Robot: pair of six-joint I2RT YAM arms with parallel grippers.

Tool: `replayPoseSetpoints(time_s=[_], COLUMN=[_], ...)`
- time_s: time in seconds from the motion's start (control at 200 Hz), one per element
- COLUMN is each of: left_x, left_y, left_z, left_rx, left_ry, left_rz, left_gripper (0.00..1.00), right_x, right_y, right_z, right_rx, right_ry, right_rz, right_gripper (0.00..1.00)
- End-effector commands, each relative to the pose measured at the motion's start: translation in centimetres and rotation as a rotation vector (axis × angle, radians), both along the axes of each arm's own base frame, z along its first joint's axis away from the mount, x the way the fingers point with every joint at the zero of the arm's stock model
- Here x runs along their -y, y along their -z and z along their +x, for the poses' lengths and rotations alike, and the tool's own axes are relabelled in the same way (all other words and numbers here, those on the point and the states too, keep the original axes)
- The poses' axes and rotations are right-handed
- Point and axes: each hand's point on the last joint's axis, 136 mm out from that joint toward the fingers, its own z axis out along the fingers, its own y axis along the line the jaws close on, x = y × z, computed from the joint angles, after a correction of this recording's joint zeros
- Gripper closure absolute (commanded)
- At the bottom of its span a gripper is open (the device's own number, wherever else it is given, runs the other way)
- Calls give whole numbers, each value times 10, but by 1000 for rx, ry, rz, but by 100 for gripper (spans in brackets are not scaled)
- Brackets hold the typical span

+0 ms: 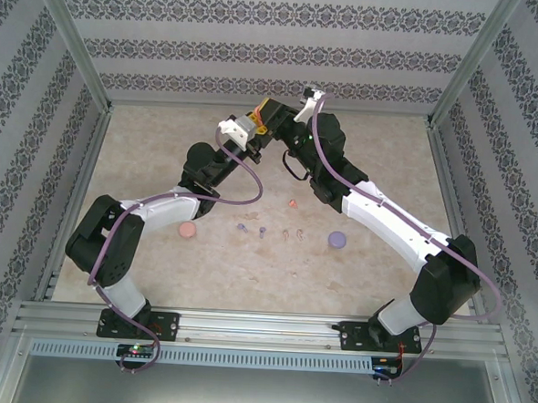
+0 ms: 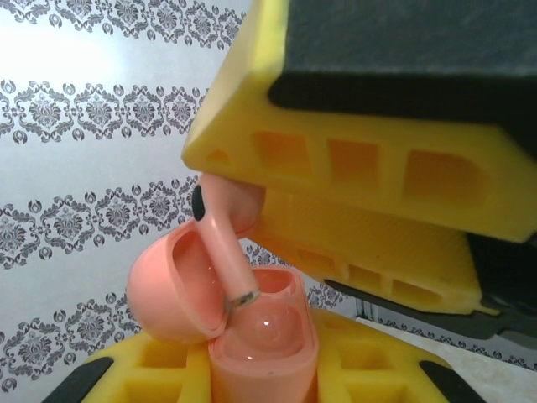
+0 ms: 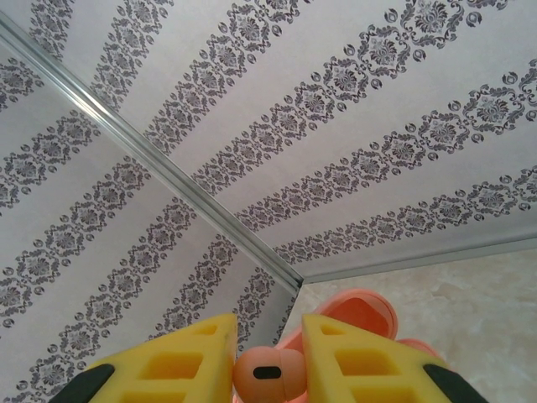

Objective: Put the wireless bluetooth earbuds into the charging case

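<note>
My left gripper [image 2: 264,374] is shut on an orange-pink charging case [image 2: 262,336] held upright, its lid [image 2: 168,290] swung open to the left. My right gripper [image 3: 268,353] is shut on a matching earbud [image 3: 268,378] by its head. In the left wrist view that earbud [image 2: 225,239] hangs from the right gripper's yellow fingers [image 2: 352,151], its stem tip at the rim of the case's left socket. Both grippers, left [image 1: 255,123] and right [image 1: 290,121], meet high above the table's back centre.
On the table [image 1: 162,158] lie a shut pink case [image 1: 187,230], a shut purple case [image 1: 337,239] and several loose earbuds: a purple one [image 1: 241,226], an orange one [image 1: 292,204], a pinkish one [image 1: 286,234]. Patterned walls and a metal frame enclose the space.
</note>
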Motion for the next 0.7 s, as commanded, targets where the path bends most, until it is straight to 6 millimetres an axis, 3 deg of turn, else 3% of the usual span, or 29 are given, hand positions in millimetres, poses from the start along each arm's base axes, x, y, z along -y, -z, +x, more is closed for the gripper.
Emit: replayPoseSetpoints(time_s=[0.0, 0.694], left_x=[2, 0], left_y=[-36, -47], left_z=[-15, -17], left_rx=[88, 104], left_ry=[24, 16], left_rz=[-24, -33], left_gripper=[100, 100], right_x=[-4, -9], right_y=[-4, 27], right_z=[-4, -5], right_rx=[29, -12], right_ry=[-17, -29], right_rz=[3, -44], right_gripper=[74, 76])
